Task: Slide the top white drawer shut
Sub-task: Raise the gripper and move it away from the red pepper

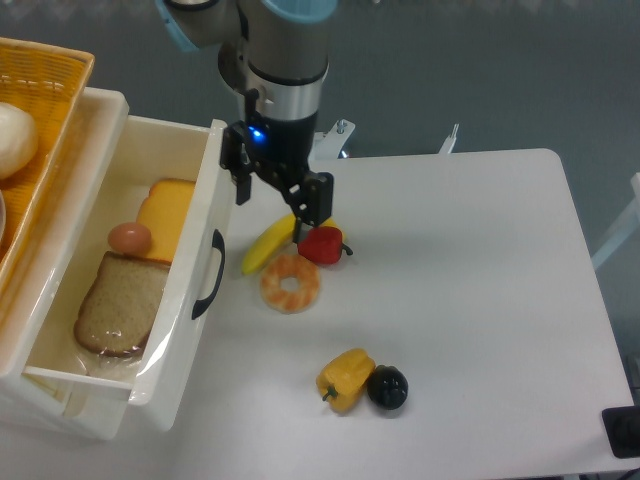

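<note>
The top white drawer [205, 190] stands pulled out to the right of the cabinet, its inside open to view. A black arched handle [207, 275] sits on its front wall. Inside lie a slice of bread [120, 305], a brown egg [129, 237] and a yellow cheese slice [168, 215]. My gripper [277, 195] hangs just right of the drawer's front, near its far end and above the table. It is open, with nothing between its black fingers [242, 180].
A yellow wicker basket [45, 110] sits on the cabinet at the upper left. On the white table [480, 280] lie a banana [266, 247], a red pepper [322, 245], an orange ring [291, 283], a yellow pepper [345, 380] and a dark round fruit [387, 388].
</note>
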You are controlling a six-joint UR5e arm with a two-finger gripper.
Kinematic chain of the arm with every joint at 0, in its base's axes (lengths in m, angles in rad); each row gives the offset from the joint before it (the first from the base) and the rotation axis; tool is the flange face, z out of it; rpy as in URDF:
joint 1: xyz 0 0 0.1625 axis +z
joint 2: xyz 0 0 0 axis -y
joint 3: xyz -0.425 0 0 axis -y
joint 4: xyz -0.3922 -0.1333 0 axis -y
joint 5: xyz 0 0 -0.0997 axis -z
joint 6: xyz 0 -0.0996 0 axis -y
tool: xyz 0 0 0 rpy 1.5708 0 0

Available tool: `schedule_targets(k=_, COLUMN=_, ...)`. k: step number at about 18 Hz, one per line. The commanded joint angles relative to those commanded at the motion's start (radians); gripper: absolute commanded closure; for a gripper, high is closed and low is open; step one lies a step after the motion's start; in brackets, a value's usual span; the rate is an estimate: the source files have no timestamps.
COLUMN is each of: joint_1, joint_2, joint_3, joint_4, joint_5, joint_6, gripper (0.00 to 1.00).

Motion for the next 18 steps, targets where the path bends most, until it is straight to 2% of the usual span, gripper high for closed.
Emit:
schedule_targets(k=3, joint_1=0.018, joint_2=-0.023, joint_3=0.006, joint_4=0.009, joint_5=0.026, joint_6=0.003, gripper=0.00)
schedule_targets(k=9, joint_1=0.112, joint_2=-0.032, joint_3=0.012, joint_4=0.014, joint_5=0.025, joint_6=-0.002, gripper=0.00)
schedule_targets(k=11, joint_1=0.140, joint_2=-0.052, joint_3=0.005, joint_4=0.014, joint_5=0.022, joint_6=-0.003, gripper=0.00)
schedule_targets(k=13, joint_1=0.141, joint_2=-0.064, joint_3=0.000, joint_4=0.015, joint_5=0.031, joint_6=-0.015, gripper=0.00)
schedule_targets(k=16, joint_1=0.141, joint_2=-0.094, joint_3=0.002, joint_4=0.020, joint_5=0.028, joint_6=-0.118, gripper=0.00)
schedule_targets(k=18, joint_1=0.141, joint_2=-0.110, joint_3=0.003, joint_4=0.028, joint_5=0.028, joint_6=-0.141, gripper=0.00)
